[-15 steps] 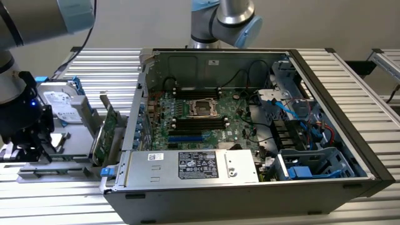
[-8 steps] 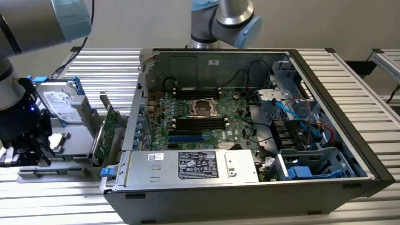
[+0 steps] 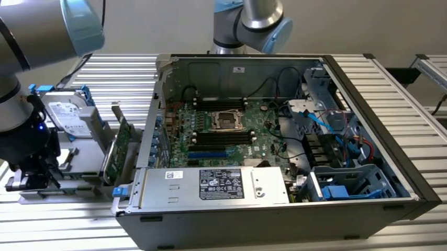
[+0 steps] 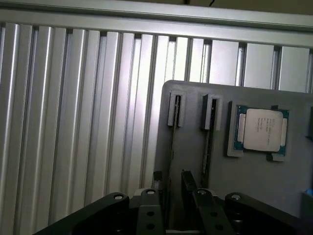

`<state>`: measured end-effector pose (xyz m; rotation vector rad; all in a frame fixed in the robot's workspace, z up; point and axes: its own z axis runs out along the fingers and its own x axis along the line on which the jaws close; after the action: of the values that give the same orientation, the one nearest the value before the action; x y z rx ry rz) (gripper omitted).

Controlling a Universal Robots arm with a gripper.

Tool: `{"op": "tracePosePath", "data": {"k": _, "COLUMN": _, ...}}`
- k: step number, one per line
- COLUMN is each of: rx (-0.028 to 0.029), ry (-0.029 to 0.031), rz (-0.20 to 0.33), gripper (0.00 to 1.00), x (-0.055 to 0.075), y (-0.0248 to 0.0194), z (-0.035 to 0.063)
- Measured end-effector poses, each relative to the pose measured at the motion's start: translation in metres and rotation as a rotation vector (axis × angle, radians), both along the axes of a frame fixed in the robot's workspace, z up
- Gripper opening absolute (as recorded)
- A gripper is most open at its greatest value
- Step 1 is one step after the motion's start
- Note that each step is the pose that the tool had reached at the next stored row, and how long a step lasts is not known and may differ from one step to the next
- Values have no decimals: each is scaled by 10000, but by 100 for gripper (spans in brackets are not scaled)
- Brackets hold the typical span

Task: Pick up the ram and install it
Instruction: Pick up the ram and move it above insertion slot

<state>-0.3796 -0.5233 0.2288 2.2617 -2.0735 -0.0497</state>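
The gripper is hovering, jaws partly apart, straddling the ram standing in the grey holder tray. It isn't gripping yet, and the motherboard, off to the exterior view's right, is awaiting it.

The exterior view looks down at a slant, from mid-distance, on the open computer case, with the gray tray at lower left. The wrist view looks down from close, past the fingers, onto that tray and the slatted tabletop.

Black jaws, grey holder, silver ribbed table
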Motion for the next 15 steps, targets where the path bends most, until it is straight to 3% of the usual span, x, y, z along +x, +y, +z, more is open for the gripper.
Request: {"op": "tracePosePath", "data": {"k": 15, "rx": 0, "ry": 0, "rz": 738, "gripper": 30, "x": -38, "y": 0, "z": -273}}
